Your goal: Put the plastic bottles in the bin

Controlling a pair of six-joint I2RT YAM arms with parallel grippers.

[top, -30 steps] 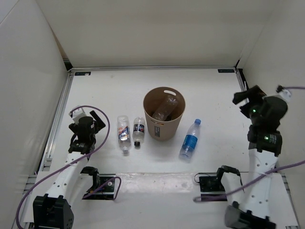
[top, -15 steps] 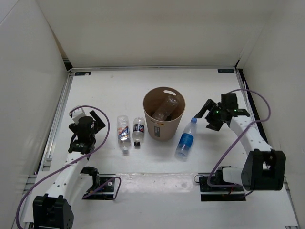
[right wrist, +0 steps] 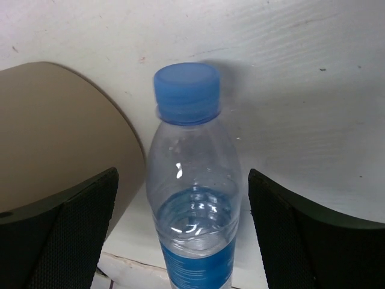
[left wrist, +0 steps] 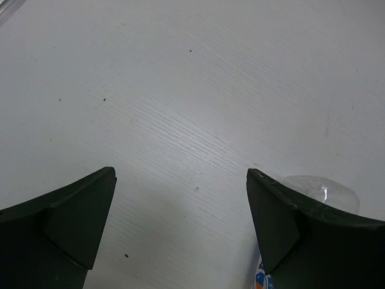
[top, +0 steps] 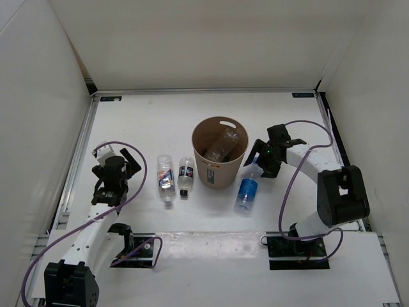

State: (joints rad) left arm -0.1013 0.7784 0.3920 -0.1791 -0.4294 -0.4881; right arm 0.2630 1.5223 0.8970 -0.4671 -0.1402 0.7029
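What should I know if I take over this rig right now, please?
Left claw: open, empty.
Right claw: open, straddling the blue-capped bottle, which lies right of the bin; not gripped.
Done: one unlabelled bottle is in the bin.
Left: the blue-capped bottle, plus the white-labelled bottle and dark-labelled bottle lying left of the bin.

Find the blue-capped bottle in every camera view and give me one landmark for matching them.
Top external: blue-capped bottle lies just right of the bin, cap toward the right tool.
Left wrist: not in view; the clear bottle end at lower right belongs to another.
Right wrist: centre frame, cap up, between the open fingers.
Shared landmark: the bin's tan wall, left of the bottle in both.
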